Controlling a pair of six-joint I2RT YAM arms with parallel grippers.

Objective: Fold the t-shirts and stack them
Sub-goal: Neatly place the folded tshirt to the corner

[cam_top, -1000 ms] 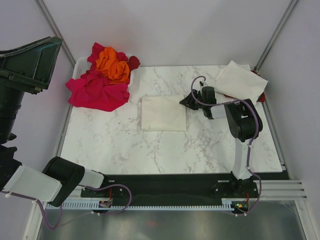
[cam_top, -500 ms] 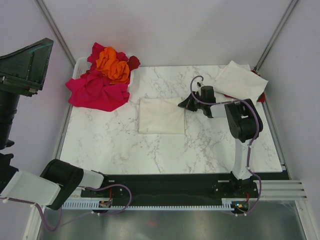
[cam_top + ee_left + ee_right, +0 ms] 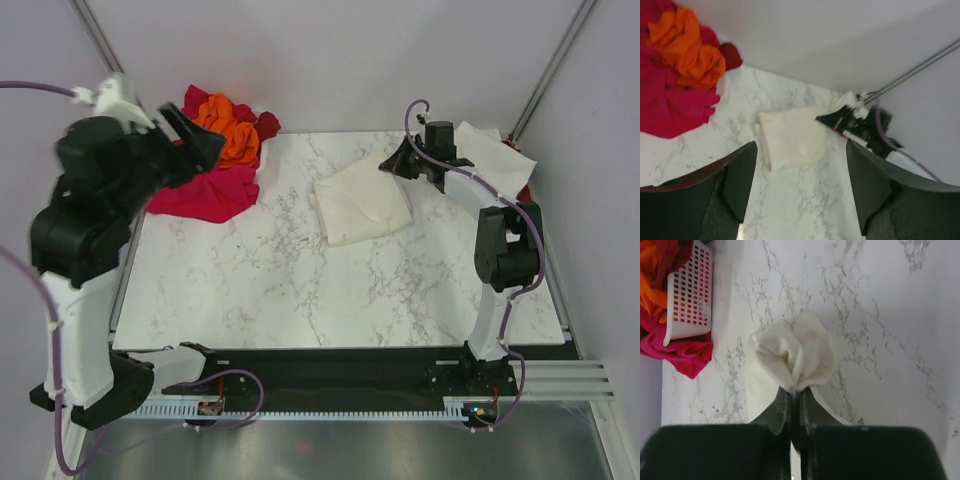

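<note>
left gripper point(image 3: 195, 145) hangs high over the back-left corner, fingers point(image 3: 740, 180) wide apart, nothing in them; probably lined up to fetch the next shirt

loose tees point(image 3: 205, 170) in magenta, orange and dark red are heaped under it, spilling out of a white basket point(image 3: 690, 295) onto the marble table point(image 3: 250, 290); the magenta hem reaches the table's left edge

folded cream tee point(image 3: 360, 205) lies right of centre, skewed, well apart from the heap

right gripper point(image 3: 400, 165) is at its back-right corner, fingers squeezed together on a bunched, lifted tuck of that cloth point(image 3: 790, 355); a one-corner grip like this looks meant for hauling it to the pile, and the fold may slip open

cream stack point(image 3: 490, 160) sits in the back-right corner, just beside the gripper and close to the edge, so little margin there; front and centre marble is bare, plenty of room
</note>
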